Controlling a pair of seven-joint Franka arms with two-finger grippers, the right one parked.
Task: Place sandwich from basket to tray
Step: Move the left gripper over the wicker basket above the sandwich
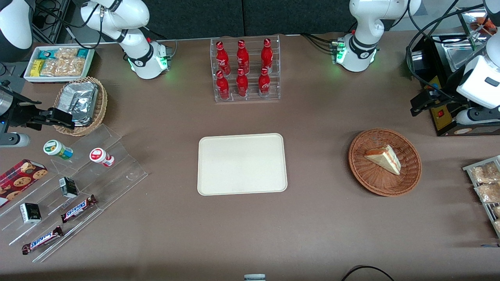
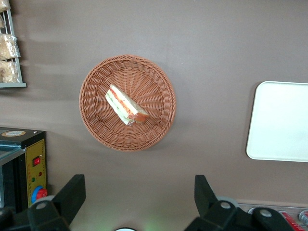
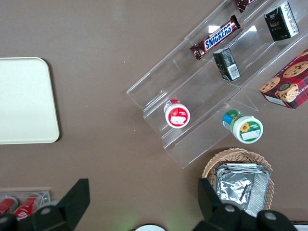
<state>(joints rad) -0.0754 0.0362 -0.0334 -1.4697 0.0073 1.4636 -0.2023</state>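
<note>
The sandwich [image 1: 384, 157] [image 2: 126, 105], a pale wedge with orange-red and green filling, lies in the round reddish-brown wicker basket [image 1: 375, 179] [image 2: 96, 125]. The cream-white tray [image 1: 242, 164] [image 2: 281, 122] sits flat mid-table, apart from the basket, with nothing on it. My left gripper [image 1: 415, 107] [image 2: 138, 187] hangs open above the table, farther from the front camera than the basket and a little toward the working arm's end. Nothing is between its fingers [image 2: 72, 192], which stand wide apart over bare table.
A black machine [image 1: 449, 121] stands by the gripper. A rack of snack packets [image 1: 484, 183] lies nearer the front camera at the working arm's end. Red bottles in a clear rack [image 1: 246, 70] stand farther back than the tray. A foil-packet basket [image 1: 80, 105] and acrylic snack stand [image 1: 78, 187] are toward the parked arm's end.
</note>
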